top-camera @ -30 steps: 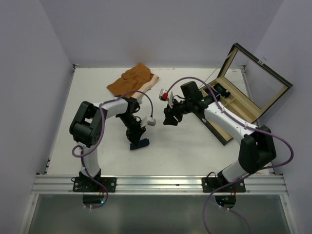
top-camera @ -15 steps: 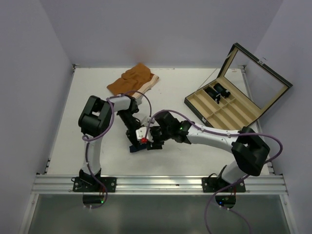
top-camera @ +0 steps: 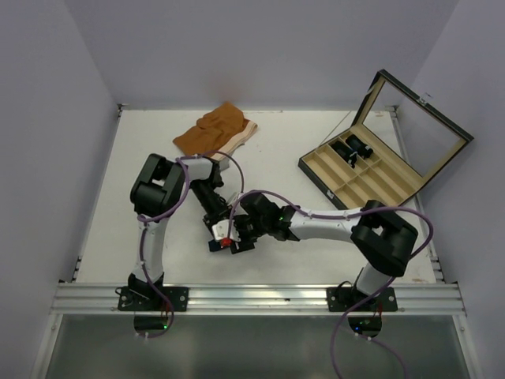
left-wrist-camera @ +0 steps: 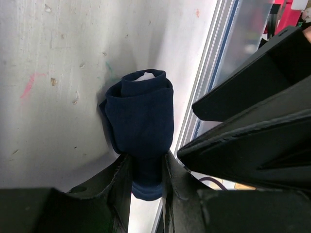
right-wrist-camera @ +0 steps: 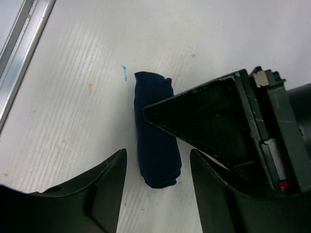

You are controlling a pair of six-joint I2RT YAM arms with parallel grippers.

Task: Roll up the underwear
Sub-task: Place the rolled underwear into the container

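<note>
Two claws meet over one small navy roll

The underwear is rolled into a short, thick cylinder of soft dark-blue knit. A bit of white shows in the core at its far end. It lies on the table, in the near-left part, under both wrists. The left claw is clenched on one end of the roll, and its black fingers press the cloth from both sides. The right claw is spread apart over the other end. One thick, smooth black finger stands on each side of the roll, with a thin strip of table visible between finger and cloth.

The table surface is white and matte, with fine lines, small scuffs, a pink mark and a little blue mark. A ribbed metal rail runs along the near edge, and the roll is near to it. The orange-brown shorts are crumpled at the far edge, well apart from the roll. The wooden box has flat dividers and a lid that stands upright. It sits at the far right, also well apart. Pale lilac walls close the table on three sides.
</note>
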